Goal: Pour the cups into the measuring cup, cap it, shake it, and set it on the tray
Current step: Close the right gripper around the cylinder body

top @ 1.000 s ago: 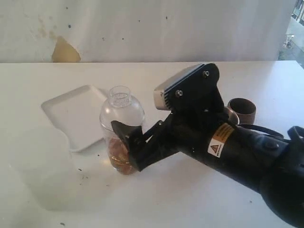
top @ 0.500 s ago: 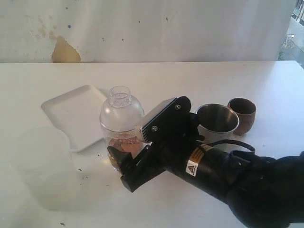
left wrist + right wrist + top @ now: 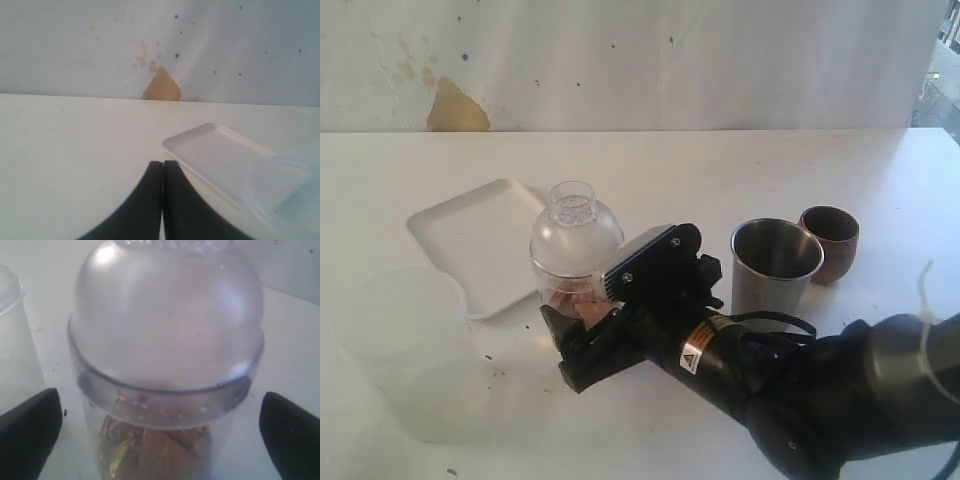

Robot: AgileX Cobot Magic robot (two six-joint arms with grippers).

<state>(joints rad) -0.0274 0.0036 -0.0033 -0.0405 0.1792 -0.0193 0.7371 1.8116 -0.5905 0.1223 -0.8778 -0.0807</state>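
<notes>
Brackets capped measuring cup (image 3: 568, 296) with right gripper (image 3: 160, 437), jaws wide apart, likely readying a shaking grasp. Parks left gripper (image 3: 162, 200), jaws pressed together, well clear of it.

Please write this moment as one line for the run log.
right tool: open, astride measuring cup | measuring cup: capped, on table beside tray | left tool: shut, empty

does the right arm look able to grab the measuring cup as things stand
Probably yes. The right gripper is open, with one finger on each side of the measuring cup, and nothing stands between them.
</notes>
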